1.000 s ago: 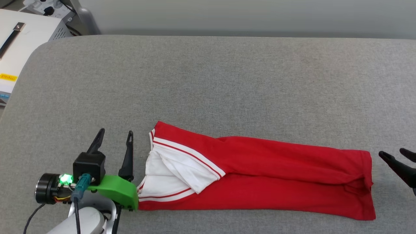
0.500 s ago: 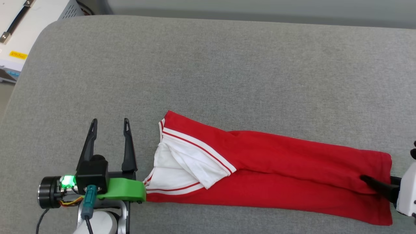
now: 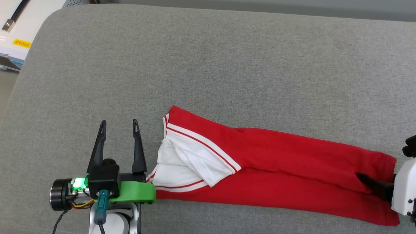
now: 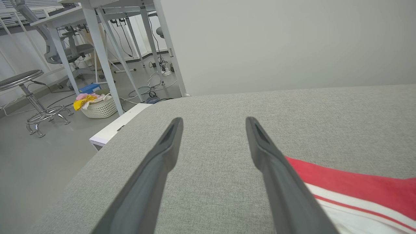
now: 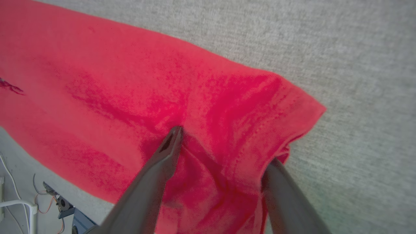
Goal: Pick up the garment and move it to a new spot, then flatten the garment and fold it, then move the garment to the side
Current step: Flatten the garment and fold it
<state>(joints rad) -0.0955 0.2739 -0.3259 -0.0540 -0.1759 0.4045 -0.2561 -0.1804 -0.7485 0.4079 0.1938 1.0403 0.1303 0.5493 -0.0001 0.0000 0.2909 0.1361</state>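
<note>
The red garment (image 3: pixel 276 169) lies folded into a long strip across the grey padded table (image 3: pixel 208 65), white sleeve at its left end, hem at its right. My left gripper (image 3: pixel 119 123) stands open just left of the sleeve end, nothing between its fingers; the left wrist view shows that gripper (image 4: pixel 214 118) over bare table with the garment's red and striped edge (image 4: pixel 357 182) to its right. My right gripper (image 3: pixel 367 182) is at the hem, open. In the right wrist view one finger (image 5: pixel 169 152) rests on the garment (image 5: pixel 113 81) while the other comes out from under the hem's edge.
A white equipment case (image 3: pixel 13 29) sits off the table's far left corner. The left wrist view shows the floor beyond the table's edge, with a laundry basket (image 4: pixel 97 105), a stool (image 4: pixel 22 78) and desk legs (image 4: pixel 104 58). A pale wall runs behind the table.
The head camera has tilted, shifting the whole picture. My right gripper has come in from beyond the hem onto the garment's right end. The left gripper stays open beside the sleeve.
</note>
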